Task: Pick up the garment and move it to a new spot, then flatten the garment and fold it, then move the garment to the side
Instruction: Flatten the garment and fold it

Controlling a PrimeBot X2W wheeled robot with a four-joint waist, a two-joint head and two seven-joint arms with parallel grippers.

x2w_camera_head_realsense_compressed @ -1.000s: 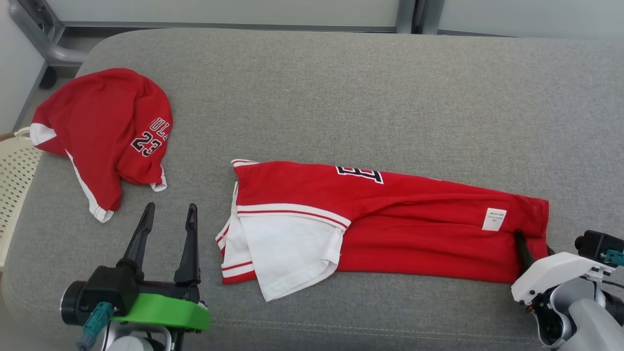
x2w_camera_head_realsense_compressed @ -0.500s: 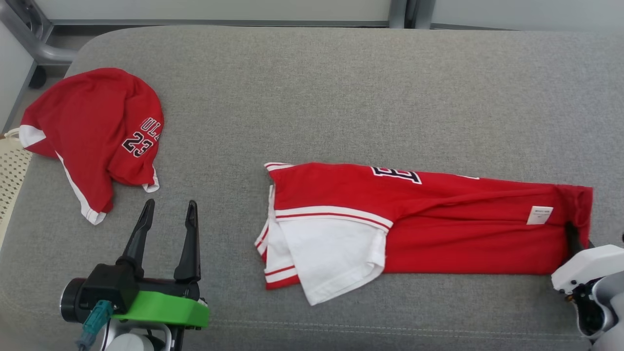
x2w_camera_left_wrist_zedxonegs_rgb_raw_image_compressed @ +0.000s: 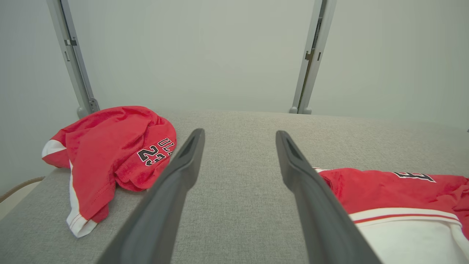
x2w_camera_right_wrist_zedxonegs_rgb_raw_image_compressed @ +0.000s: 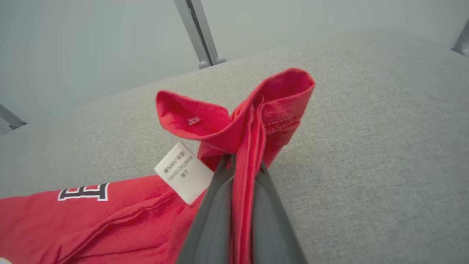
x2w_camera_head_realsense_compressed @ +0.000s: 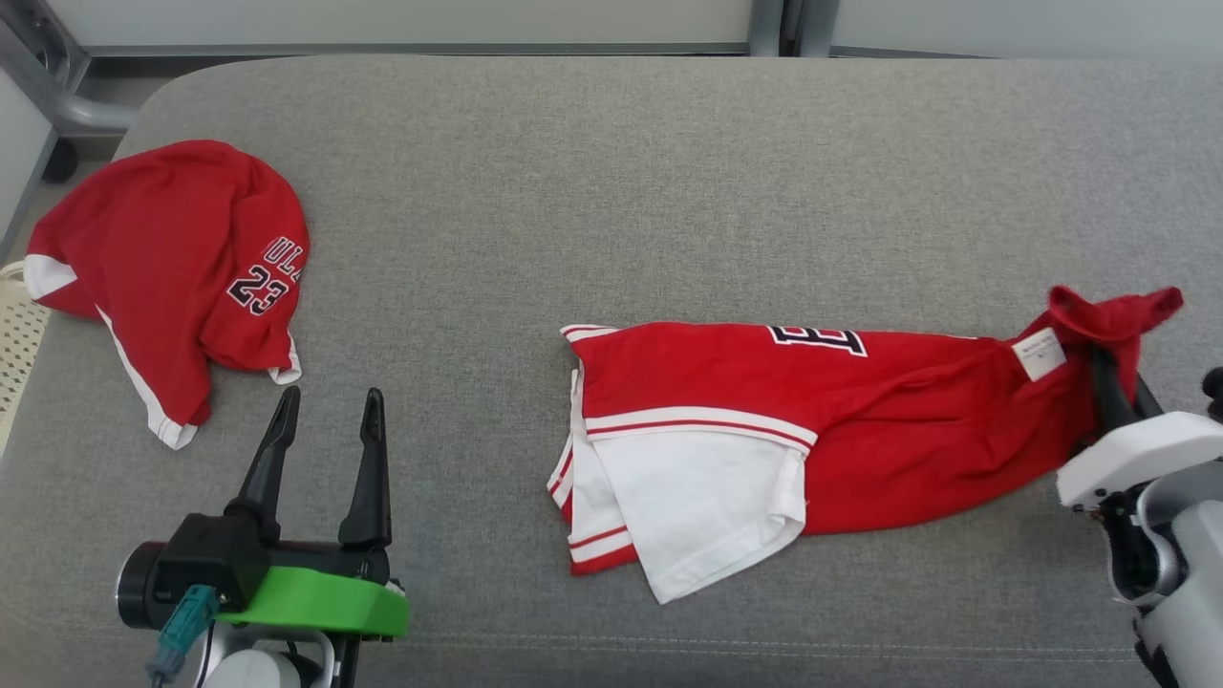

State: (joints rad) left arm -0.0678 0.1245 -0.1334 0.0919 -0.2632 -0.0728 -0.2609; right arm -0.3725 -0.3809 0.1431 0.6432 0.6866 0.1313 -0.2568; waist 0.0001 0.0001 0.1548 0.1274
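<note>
Nearest us on the left, our left gripper (x2w_camera_head_realsense_compressed: 331, 397) holds its fingers spread wide above the grey cushion (x2w_camera_head_realsense_compressed: 611, 191). On the near right, our right gripper (x2w_camera_right_wrist_zedxonegs_rgb_raw_image_compressed: 243, 163) is pressed together, pinching the right end of the garment (x2w_camera_head_realsense_compressed: 860, 420). The cloth bunches upward there beside a white label (x2w_camera_head_realsense_compressed: 1039, 354), and the rest lies across the cushion's middle right. Far left, well apart, a second red jersey (x2w_camera_head_realsense_compressed: 182, 258) lies crumpled at the cushion's edge.
</note>
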